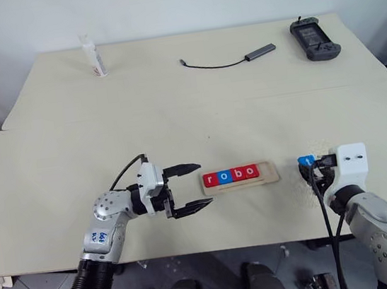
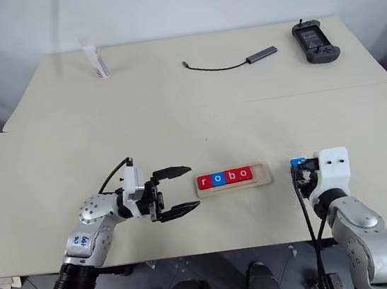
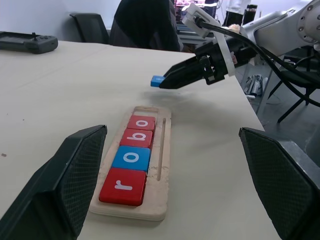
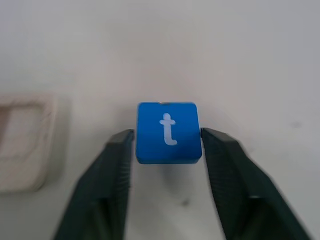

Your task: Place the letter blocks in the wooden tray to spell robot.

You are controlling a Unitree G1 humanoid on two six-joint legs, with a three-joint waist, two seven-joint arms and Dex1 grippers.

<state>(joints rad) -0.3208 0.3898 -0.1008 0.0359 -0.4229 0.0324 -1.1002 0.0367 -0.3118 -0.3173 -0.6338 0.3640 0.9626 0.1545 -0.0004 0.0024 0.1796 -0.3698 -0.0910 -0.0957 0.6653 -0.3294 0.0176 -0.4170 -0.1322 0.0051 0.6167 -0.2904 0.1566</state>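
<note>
Both arms are built of rounded silver-grey metal segments, and the left arm (image 1: pixel 109 220) has a ribbed black sleeve lower down and a white label with blue handwritten marks on its forearm. Each wrist carries a white boxy housing fed by looping black cables, the right one showing two small dark screw holes. The left claw (image 1: pixel 190 186) has two black tapered fingers (image 3: pixel 60 185) with a fine meshed texture on their pads, and the right claw (image 4: pixel 167 137) has the same dark fingers.

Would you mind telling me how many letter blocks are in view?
5. Four sit in the wooden tray: red r, blue o, red b, red o. The blue t is gripped by the right pincer, right of the tray.
</note>
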